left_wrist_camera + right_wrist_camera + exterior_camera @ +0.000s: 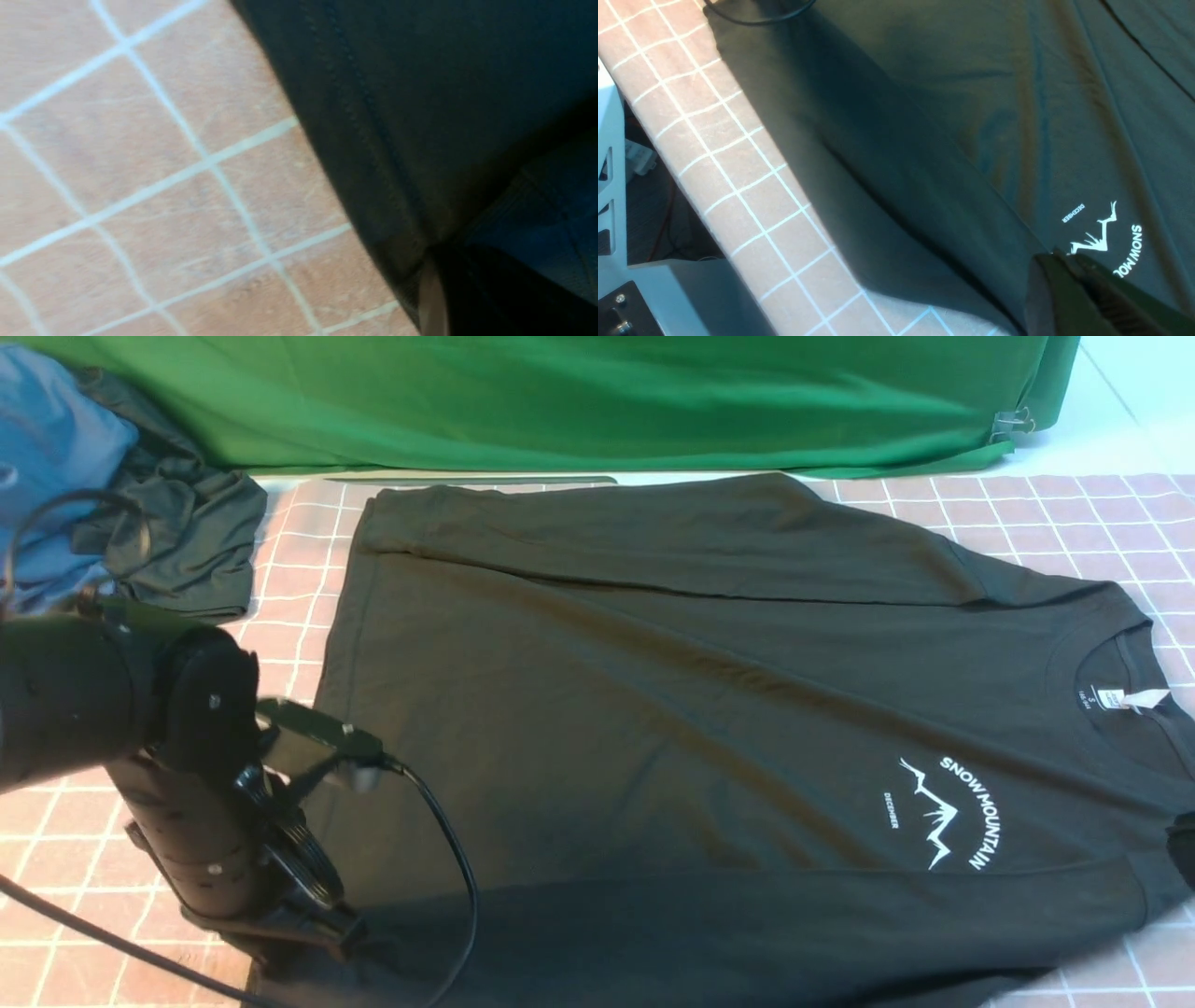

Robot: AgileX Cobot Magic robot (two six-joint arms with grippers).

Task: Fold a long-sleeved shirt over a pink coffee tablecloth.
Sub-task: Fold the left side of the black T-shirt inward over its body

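Mid-frame, the long-sleeved shirt (653,709) lies flat on the pink coffee tablecloth (1074,513); left claw (299,938) pinches its hem corner, right claw (1059,275) hangs empty above its chest print. Limp and light, probably best held at seams.

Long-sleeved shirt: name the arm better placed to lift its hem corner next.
Left. The left gripper sits at the long-sleeved shirt's near hem corner, jaws shut on the stitched edge. The right gripper is at the chest print end, far from that corner.
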